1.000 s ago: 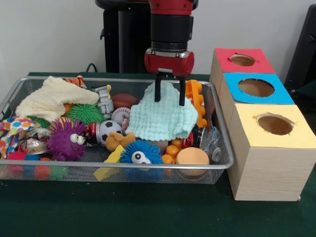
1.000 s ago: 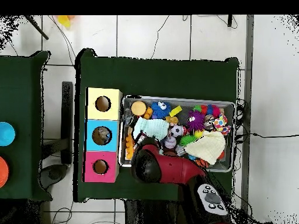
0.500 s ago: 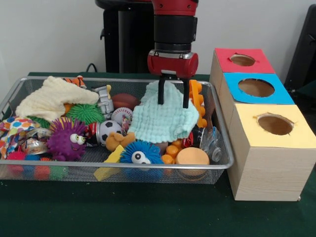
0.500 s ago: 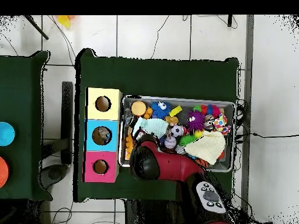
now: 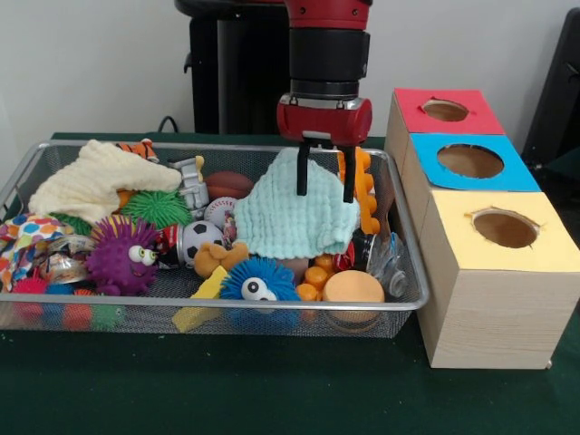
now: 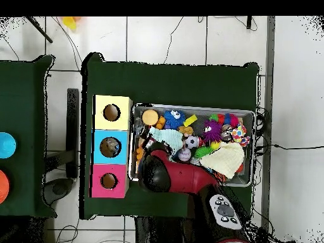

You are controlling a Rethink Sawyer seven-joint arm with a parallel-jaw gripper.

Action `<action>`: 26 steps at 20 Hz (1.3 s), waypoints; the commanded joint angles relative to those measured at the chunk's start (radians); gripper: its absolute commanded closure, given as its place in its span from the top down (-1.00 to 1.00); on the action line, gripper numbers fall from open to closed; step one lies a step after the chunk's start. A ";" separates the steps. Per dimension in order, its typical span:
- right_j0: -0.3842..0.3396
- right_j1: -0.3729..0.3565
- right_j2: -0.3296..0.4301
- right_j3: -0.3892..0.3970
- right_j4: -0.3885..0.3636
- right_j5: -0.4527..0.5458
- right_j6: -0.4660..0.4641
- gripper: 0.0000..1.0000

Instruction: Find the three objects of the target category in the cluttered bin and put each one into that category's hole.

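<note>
My gripper (image 5: 324, 186) hangs over the right half of the wire bin (image 5: 136, 308). Its two dark fingers (image 5: 302, 177) stand apart over the upper part of a mint green cloth (image 5: 294, 222). The cloth is draped over other toys, and nothing looks pinched between the fingers. In the overhead view the red arm (image 6: 174, 180) covers the gripper, and the mint green cloth (image 6: 168, 138) shows just beyond it. An orange plastic toy (image 5: 364, 186) stands right beside the right finger. To the right of the bin are the red box (image 5: 446, 111), the blue box (image 5: 469, 160) and the yellow box (image 5: 505, 228), each with a round hole.
The bin also holds a cream cloth (image 5: 95, 177), a purple spiky ball (image 5: 122, 256), a green spiky ball (image 5: 156, 207), a blue spiky ball (image 5: 258, 281), a football (image 5: 199, 237), an orange disc (image 5: 353, 288) and small orange balls (image 5: 317, 272). The boxes (image 6: 112, 145) stand close against the bin's side.
The gripper has shifted right, toward the orange toy and the boxes. The cloth's upper edge has changed shape a little.
</note>
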 commanded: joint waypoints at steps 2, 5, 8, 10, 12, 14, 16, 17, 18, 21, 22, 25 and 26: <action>0.017 -0.026 0.075 -0.071 0.057 0.083 0.117 1.00; 0.029 -0.016 0.070 -0.082 0.066 0.076 0.119 1.00; 0.042 0.011 0.060 -0.106 0.079 0.063 0.118 1.00; 0.052 0.026 0.051 -0.122 0.088 0.056 0.117 1.00; 0.058 0.042 0.047 -0.135 0.092 0.048 0.115 1.00; 0.071 0.060 0.036 -0.152 0.098 0.035 0.116 1.00; 0.081 0.075 0.029 -0.169 0.103 0.028 0.115 1.00; 0.089 0.080 0.023 -0.175 0.106 0.025 0.117 1.00; 0.094 0.085 0.019 -0.184 0.110 0.026 0.116 1.00; 0.105 0.089 0.012 -0.195 0.116 0.029 0.117 1.00; 0.104 0.088 0.013 -0.197 0.116 0.032 0.115 1.00; 0.107 0.096 0.012 -0.211 0.121 0.034 0.112 1.00; 0.108 0.095 0.011 -0.221 0.125 0.042 0.109 1.00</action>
